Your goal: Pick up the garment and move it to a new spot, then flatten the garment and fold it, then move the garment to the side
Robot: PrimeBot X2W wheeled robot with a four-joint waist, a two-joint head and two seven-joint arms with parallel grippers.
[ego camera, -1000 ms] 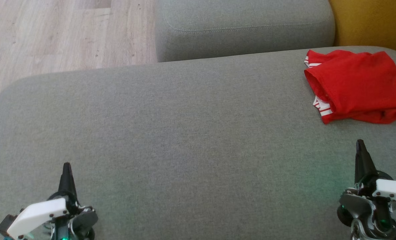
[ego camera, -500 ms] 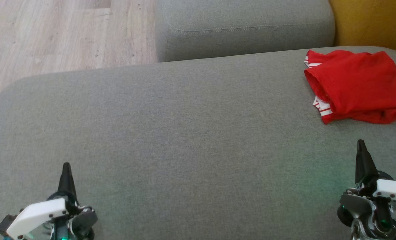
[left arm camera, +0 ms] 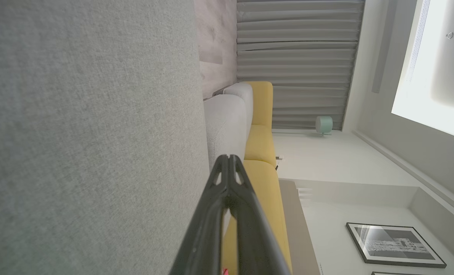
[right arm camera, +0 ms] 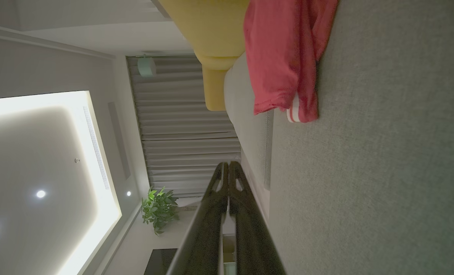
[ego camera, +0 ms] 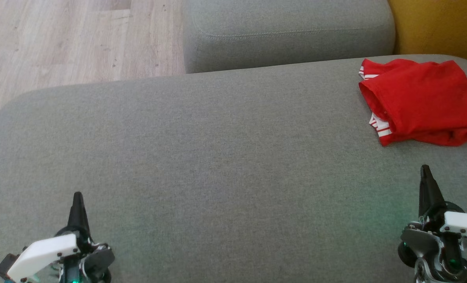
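Nothing moved: left end effector (ego camera: 77, 195) and right end effector (ego camera: 425, 168) stayed closed, empty; folded red garment (ego camera: 422, 100) lay aside on sofa seat (ego camera: 217, 157), task looked finished.

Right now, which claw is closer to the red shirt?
The right claw. In the head view it points up just below the red shirt, not touching. The left claw is far across the grey cushion.

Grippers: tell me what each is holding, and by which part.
Nothing is held. The left gripper and right gripper are both shut and empty; the red garment lies on the grey cushion, apart from both.
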